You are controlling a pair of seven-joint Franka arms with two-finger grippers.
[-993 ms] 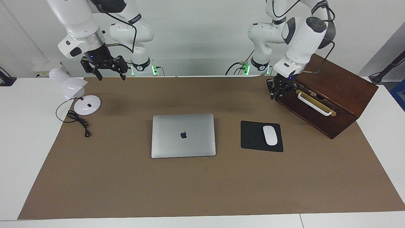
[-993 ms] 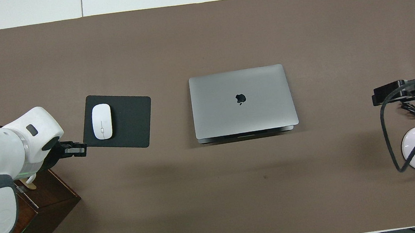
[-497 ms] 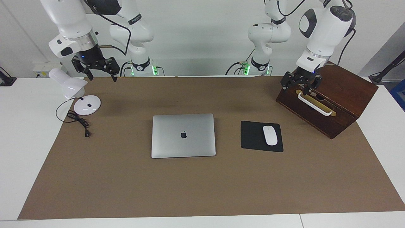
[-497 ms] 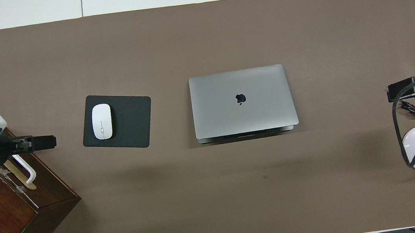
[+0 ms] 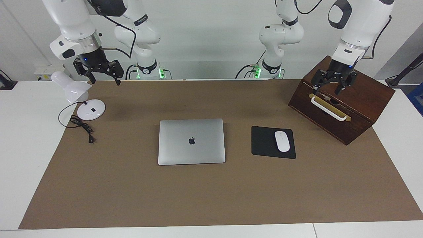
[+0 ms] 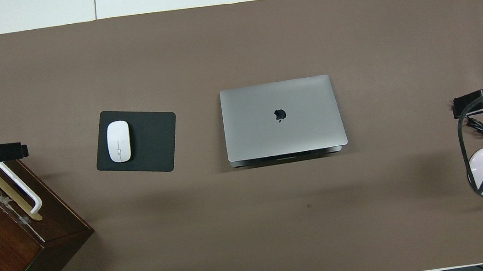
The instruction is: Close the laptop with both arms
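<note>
Laptop (image 5: 191,141) lies shut, silver lid logo up.

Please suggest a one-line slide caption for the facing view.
Closed laptop lies flat mid-table; open left gripper over the wooden box, open right gripper raised by the lamp.

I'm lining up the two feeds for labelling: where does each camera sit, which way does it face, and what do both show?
Facing view: high across the table, facing the robots; both arms show, left gripper over the wooden box, right gripper beside the lamp.
Overhead view: above the robots' end, looking steeply down; only gripper tips show.
Shared: closed laptop, mouse.
</note>
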